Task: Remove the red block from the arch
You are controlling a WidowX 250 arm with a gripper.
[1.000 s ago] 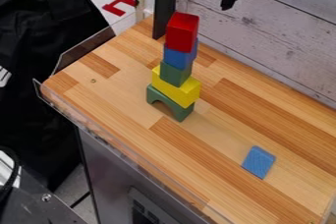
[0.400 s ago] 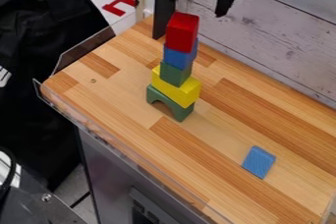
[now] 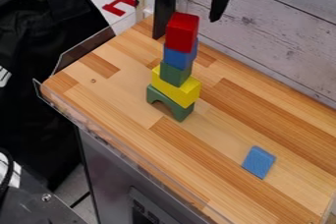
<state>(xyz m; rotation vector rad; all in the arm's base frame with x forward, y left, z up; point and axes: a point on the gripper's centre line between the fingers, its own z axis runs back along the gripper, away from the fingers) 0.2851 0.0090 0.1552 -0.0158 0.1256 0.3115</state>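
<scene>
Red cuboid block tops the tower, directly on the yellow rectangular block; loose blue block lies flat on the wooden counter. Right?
Camera view: the red block rests directly on a blue block, not the yellow one. The rest holds: loose blue block flat on the wooden counter.

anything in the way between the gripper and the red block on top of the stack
Nothing visible stands between the gripper and the red block. Nothing rests on that block either; the blue block, green block, yellow block and green arch are all beneath it.
</scene>
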